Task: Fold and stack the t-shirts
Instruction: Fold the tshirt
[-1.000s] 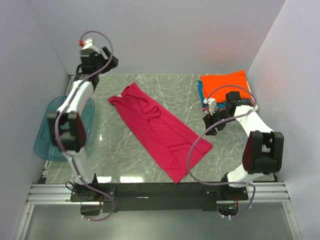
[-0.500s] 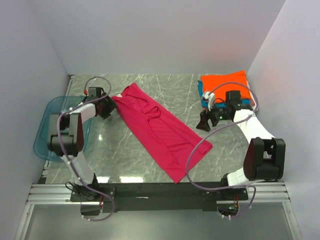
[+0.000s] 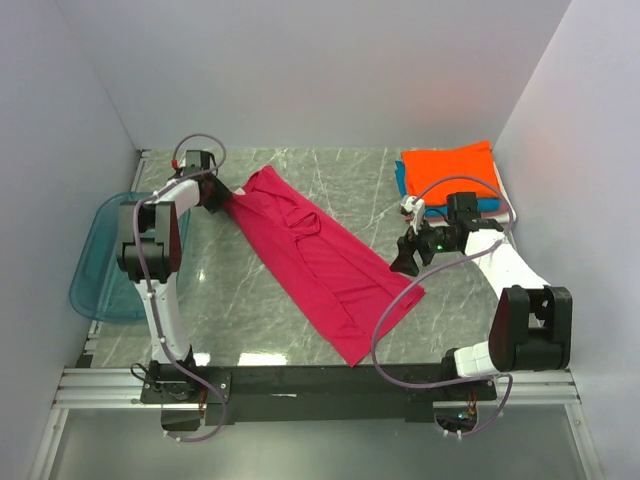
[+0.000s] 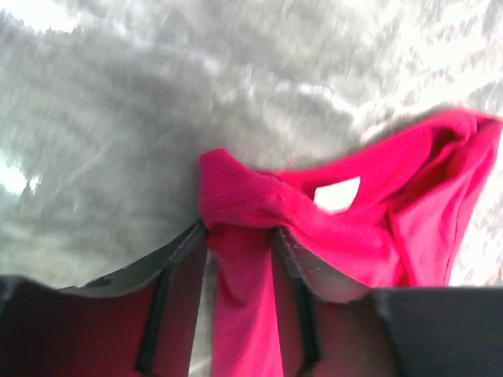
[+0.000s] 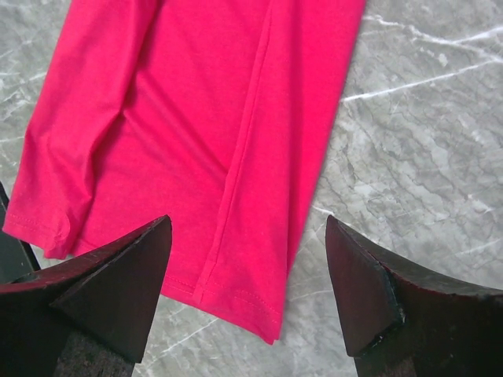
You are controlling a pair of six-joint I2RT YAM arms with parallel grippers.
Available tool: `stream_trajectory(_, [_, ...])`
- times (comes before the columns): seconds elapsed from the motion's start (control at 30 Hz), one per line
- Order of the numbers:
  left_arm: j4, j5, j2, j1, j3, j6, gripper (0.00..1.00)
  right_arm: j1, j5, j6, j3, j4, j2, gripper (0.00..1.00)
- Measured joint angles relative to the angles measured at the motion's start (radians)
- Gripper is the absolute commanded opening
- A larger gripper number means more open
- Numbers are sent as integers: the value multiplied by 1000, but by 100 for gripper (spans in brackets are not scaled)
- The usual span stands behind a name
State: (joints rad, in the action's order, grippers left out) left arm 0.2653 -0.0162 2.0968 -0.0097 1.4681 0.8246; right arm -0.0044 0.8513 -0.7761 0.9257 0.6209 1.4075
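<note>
While the left fingers [image 4: 314, 271] pinch a bunched corner of the magenta-red cloth t-shirt [image 3: 320, 260], the right fingers [image 5: 361, 283] hang spread wide over the opposite hem, holding nothing. Shirt lies flat as a long diagonal strip on the grey marble tabletop [image 3: 240, 310], running from the left fingers to right under the right ones. Just behind the right fingers sits the stack of folded t-shirts [image 3: 450, 165], orange on top.

Step in hand, my read: grab both ends for the crosswise fold.

- Left grip looks like a wad, not a clean edge. Confirm it catches all layers before lifting.
- Right should drop straight down with the hem corner between the pads, one finger sliding under the cloth, then close.
- Lift both ends evenly and low, or the strip twists.
</note>
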Motion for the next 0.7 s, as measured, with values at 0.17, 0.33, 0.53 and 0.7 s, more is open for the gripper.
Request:
stream_trajectory(0.17, [106, -42, 128, 0, 219, -32, 40, 0, 8, -11, 0, 13, -6, 84])
stream_trajectory(0.33, [169, -49, 246, 0, 418, -92, 20, 12, 7, -68, 3, 65, -7, 78])
stream_trajectory(0.53, [203, -3, 392, 1, 657, -156, 5, 76, 1, -180, 3, 154, -6, 73])
stream_trajectory(0.7, [211, 43, 488, 9, 821, -180, 18, 150, -55, -198, -11, 134, -18, 73])
